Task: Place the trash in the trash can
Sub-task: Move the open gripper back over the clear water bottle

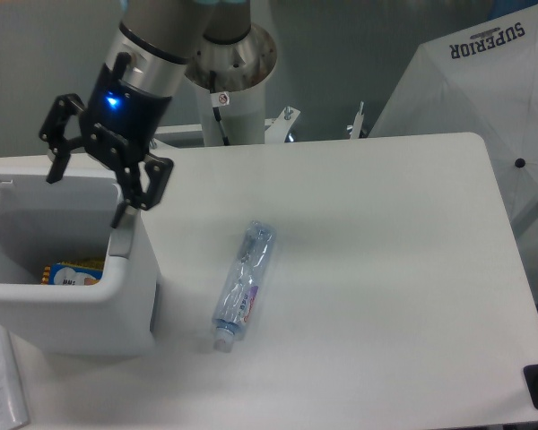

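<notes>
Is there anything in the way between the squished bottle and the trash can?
Nothing visible. The bottle lies alone on the white table, right beside the trash can. Only bare tabletop separates them. The open end effector hangs above the can's rim.

White rounded-corner table point(386, 269) bearing a bin and a bottle.
The boxy light-grey plastic trash can point(81, 309) stands at the table's 9 o'clock edge; the crushed clear plastic bottle point(244, 285) with blue-and-red label lies near centre, cap toward 6 o'clock, apart from the bin.
</notes>
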